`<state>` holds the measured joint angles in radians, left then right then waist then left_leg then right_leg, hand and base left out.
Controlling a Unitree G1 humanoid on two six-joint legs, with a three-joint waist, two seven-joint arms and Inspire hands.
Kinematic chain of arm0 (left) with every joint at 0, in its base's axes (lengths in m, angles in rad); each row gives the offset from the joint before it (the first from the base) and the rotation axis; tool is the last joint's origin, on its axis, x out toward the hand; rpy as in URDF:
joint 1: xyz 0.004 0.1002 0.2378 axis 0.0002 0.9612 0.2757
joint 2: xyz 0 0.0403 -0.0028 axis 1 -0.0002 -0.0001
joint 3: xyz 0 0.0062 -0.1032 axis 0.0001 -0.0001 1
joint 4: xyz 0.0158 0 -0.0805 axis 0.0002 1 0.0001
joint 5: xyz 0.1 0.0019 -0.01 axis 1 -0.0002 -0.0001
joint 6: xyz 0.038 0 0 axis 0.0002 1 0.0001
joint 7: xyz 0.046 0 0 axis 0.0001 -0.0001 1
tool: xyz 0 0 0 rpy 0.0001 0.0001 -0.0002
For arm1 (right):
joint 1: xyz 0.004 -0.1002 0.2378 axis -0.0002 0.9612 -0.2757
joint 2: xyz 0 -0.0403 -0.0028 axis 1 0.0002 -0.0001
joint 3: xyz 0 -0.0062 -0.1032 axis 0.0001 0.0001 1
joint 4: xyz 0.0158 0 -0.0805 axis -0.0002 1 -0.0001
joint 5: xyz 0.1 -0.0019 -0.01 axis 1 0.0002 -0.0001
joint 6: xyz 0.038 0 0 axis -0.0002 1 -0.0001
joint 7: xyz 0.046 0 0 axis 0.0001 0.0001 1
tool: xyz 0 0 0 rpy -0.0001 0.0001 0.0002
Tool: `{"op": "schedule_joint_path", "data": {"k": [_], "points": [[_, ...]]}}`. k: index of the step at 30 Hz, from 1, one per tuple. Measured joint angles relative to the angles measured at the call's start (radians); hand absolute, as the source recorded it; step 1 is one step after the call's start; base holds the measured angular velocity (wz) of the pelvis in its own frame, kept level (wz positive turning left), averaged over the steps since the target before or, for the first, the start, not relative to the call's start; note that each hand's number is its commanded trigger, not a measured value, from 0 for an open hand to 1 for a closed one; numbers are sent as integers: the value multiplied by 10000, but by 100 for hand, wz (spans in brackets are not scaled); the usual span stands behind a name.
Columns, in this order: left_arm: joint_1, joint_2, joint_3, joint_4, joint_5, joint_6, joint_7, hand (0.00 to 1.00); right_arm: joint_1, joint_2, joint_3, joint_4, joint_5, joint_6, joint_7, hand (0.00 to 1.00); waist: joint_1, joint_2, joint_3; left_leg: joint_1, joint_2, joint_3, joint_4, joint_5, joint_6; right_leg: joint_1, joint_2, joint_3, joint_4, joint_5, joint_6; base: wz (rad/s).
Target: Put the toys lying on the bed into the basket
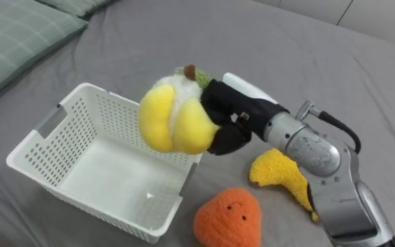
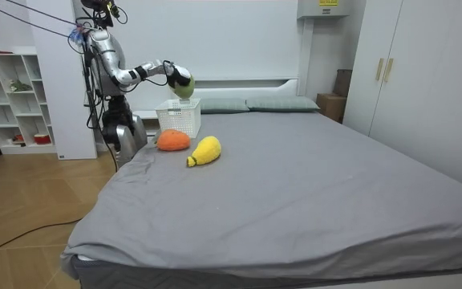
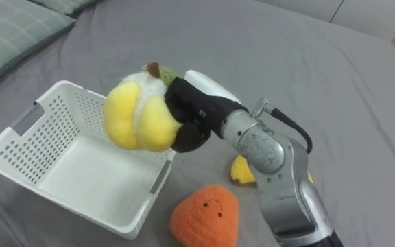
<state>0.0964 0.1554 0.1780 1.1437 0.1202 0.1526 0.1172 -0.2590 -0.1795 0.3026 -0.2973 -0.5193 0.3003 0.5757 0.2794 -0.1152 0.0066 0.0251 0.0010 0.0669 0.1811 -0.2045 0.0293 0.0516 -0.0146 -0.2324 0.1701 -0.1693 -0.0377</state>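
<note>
My right hand [image 1: 230, 118] is shut on a yellow and white plush fruit toy [image 1: 172, 121] with a green and brown stem, and holds it in the air over the right rim of the white plastic basket [image 1: 81, 161]. The same hand [image 3: 192, 113] grips the toy [image 3: 137, 116] in the right eye view. The basket [image 3: 43, 161] stands on the grey bed and holds nothing. An orange plush toy with a small face [image 1: 229, 218] lies on the bed below the arm. A yellow plush toy [image 1: 282, 175] lies partly behind my forearm. In the room view I stand at the bed's far corner with the toy [image 2: 183, 82] above the basket [image 2: 178, 117].
Green checked pillows [image 1: 12, 38] lie at the upper left, beyond the basket. Grey sheet [image 1: 307, 55] stretches out to the right and behind. In the room view a white shelf unit [image 2: 10, 100] stands on the left and a wardrobe [image 2: 419, 80] on the right.
</note>
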Motion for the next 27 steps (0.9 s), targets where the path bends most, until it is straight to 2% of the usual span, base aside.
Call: {"op": "schedule_joint_path", "data": {"k": [1,3,8,27], "points": [[-39,2,-55,0,-3,0,-1,0,-14,40,38,7,0,0,-10,0,24,-1,0,4,-1,-6,-2,1,0,2,-1,-9,-1,0,0,4],[-148,12,-224,-26,-19,-2,0,0,-55,199,458,42,-20,15,-100,0,67,-7,3,-1,-21,-76,5,22,8,9,-12,-73,-11,0,2,7],[-346,34,-381,-27,-19,-18,-1,0,-55,265,1021,119,-2,19,-94,0,73,-55,54,-50,-79,-245,-85,78,29,6,-55,-228,-24,2,16,9],[-344,61,-476,-84,-69,5,95,0,-53,185,1092,471,-12,21,-545,0,81,-72,72,-63,-140,-265,-134,125,83,-18,-117,-259,-19,25,73,0]]}}
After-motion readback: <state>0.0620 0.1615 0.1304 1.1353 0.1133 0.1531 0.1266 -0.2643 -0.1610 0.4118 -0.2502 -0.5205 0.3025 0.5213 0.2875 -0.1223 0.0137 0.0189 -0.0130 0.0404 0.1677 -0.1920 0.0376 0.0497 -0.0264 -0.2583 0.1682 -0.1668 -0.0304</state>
